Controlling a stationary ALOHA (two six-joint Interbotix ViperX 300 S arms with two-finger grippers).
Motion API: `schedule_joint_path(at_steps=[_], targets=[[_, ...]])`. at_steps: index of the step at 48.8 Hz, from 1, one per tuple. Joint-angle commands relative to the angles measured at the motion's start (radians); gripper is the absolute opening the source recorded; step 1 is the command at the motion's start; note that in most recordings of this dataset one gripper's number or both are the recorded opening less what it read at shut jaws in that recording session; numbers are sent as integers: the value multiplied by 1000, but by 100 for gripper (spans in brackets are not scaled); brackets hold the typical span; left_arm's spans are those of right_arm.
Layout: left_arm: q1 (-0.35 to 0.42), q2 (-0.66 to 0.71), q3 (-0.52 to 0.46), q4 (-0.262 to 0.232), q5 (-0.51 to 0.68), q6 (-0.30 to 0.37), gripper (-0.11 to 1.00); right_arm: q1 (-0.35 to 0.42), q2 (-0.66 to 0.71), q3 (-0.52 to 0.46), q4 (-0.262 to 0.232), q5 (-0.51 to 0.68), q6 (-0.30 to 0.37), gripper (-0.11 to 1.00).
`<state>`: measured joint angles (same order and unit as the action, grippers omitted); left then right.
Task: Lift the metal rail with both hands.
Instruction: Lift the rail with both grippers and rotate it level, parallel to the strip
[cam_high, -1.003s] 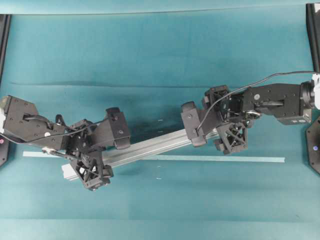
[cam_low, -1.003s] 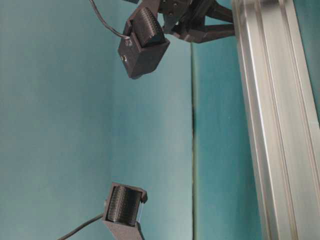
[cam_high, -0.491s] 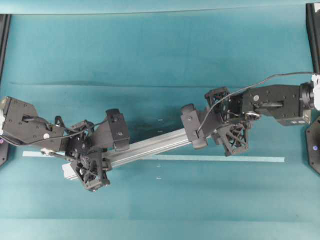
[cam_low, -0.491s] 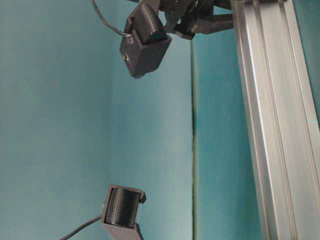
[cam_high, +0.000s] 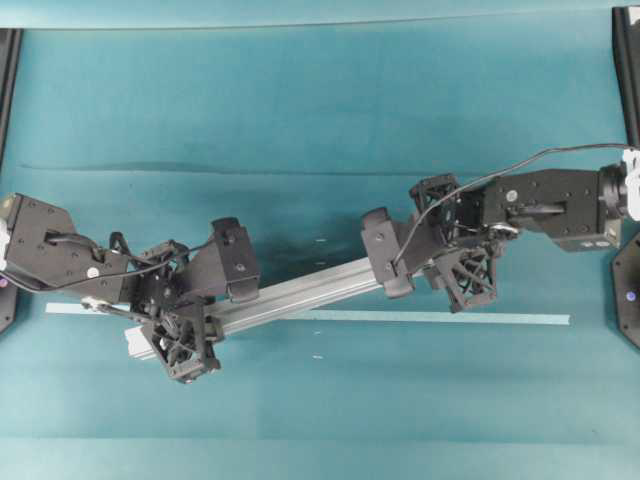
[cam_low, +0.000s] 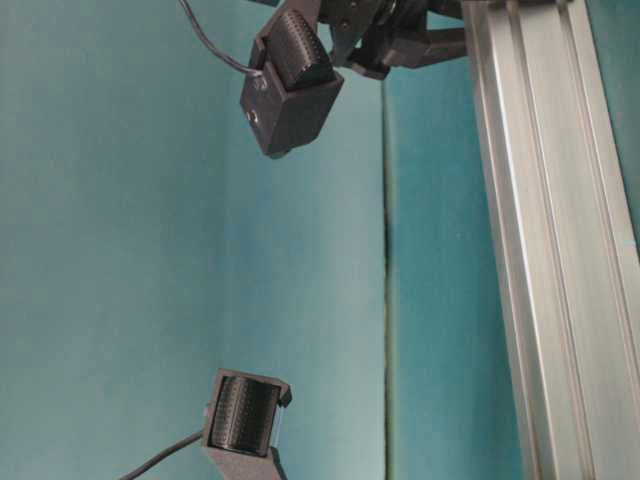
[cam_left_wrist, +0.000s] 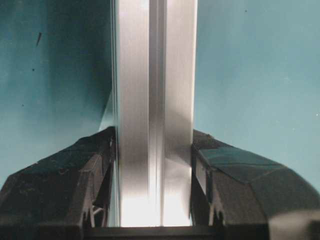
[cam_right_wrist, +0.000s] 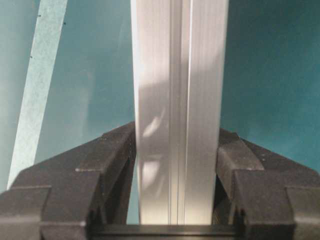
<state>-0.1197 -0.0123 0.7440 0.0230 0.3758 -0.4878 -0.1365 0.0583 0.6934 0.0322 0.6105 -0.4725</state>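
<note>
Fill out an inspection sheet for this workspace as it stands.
Surface: teal table cover, creased across the middle.
Job's things: metal rail lying diagonally, one end under each gripper.
Clutter: pale tape strip flat on the cover beside the rail.
Grippers: left gripper shut on the rail; right gripper shut on the rail.
Cables: black cable looping above the right arm.
Surroundings: dark frame posts at the side edges.
</note>
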Motion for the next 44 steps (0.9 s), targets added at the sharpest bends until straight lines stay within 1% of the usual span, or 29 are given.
schedule_joint_path(at_steps=[1, 8, 18, 25, 32, 37, 44], targets=[[3, -55, -37, -2, 35, -5, 34, -6, -25, -31, 2, 29, 2, 43], [5, -140, -77, 0, 167, 5, 34, -8, -72, -83, 2, 118, 5, 43], [6, -270, -127, 0, 337, 5, 34, -8, -173, -186, 5, 328, 11, 43], [14, -356, -189, 0, 451, 5, 34, -8, -227, -264, 6, 468, 15, 43], [26, -419, -255, -2, 549, 11, 34, -8, -262, -345, 25, 583, 20, 42], [43, -449, -318, 0, 634, 11, 34, -8, -278, -422, 46, 661, 52, 42], [71, -474, -428, -2, 749, 21, 34, -8, -290, -532, 52, 759, 123, 42]])
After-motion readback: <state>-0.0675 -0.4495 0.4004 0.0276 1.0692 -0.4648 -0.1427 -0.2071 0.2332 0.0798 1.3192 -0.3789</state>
